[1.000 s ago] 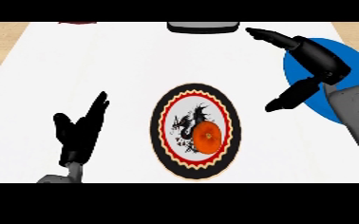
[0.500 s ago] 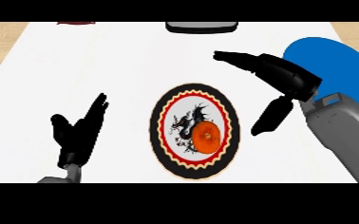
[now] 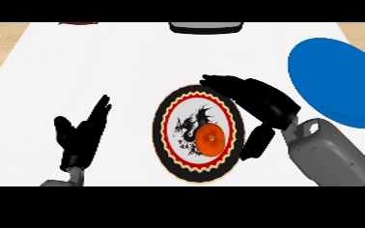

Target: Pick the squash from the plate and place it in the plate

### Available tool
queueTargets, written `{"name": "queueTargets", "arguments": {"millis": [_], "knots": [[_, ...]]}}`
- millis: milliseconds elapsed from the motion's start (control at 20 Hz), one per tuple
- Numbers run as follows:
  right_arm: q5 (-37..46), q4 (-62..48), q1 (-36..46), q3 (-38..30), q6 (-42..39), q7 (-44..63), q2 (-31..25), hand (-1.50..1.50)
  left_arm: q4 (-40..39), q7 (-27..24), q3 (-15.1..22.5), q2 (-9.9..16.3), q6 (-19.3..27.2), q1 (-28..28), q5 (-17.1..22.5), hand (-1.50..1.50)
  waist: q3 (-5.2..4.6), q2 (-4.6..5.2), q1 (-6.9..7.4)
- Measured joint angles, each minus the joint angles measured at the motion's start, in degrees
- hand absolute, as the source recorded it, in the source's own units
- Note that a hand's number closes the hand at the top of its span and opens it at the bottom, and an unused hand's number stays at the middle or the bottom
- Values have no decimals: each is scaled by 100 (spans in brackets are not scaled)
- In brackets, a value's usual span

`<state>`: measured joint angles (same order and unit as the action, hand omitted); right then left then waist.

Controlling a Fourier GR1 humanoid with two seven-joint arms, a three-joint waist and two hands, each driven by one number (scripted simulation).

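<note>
The right hand hangs over the right edge of the patterned plate, its fingers spread and reaching toward the plate's upper rim while the thumb points down along the plate's right side. Nothing sits between fingers and thumb; the hand holds nothing.

The squash, a round orange shape, lies on the patterned plate just to the left of the right thumb, in the plate's lower right part, next to a black dragon figure painted at the centre. The plate has a black outer band and a red zigzag ring inside it. Whether the thumb touches the plate's rim cannot be told.

To the right of the right hand, and a little farther up the counter, lies a plain blue plate, partly cut by the view's right edge.

The left hand rests near the lower left, well apart from the patterned plate, fingers straight and pointing up, thumb held out to its left.

At the far edge of the white counter a dark grey object shows only in part.
</note>
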<state>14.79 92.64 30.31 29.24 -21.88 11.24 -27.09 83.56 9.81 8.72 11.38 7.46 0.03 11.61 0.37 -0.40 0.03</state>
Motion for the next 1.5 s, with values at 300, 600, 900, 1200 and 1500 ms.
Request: {"name": "queueTargets", "arguments": {"millis": [300, 600, 900, 1200, 1500], "knots": [[388, 185, -417, 224, -148, 163, 327, -150, 46, -79, -59, -24, -105, 84, -53, 0, 3, 2, 5], [926, 91, -603, 260, -122, 152, 691, -150, 32, -19, -121, -89, -149, 40, -124, 0, 6, 3, 12], [1531, -78, -555, 285, -125, 288, 913, -150, -9, -13, -102, -239, -99, 0, -247, 0, 7, 2, 14], [2068, -315, -804, 346, -30, 60, 1088, -150, 131, 154, -180, -222, -166, 60, -275, 0, -1, 10, 18], [2489, -984, -693, 384, -7, -168, 1461, 150, 155, 265, -188, -303, -165, 20, -363, 0, -2, 15, 32]]}}
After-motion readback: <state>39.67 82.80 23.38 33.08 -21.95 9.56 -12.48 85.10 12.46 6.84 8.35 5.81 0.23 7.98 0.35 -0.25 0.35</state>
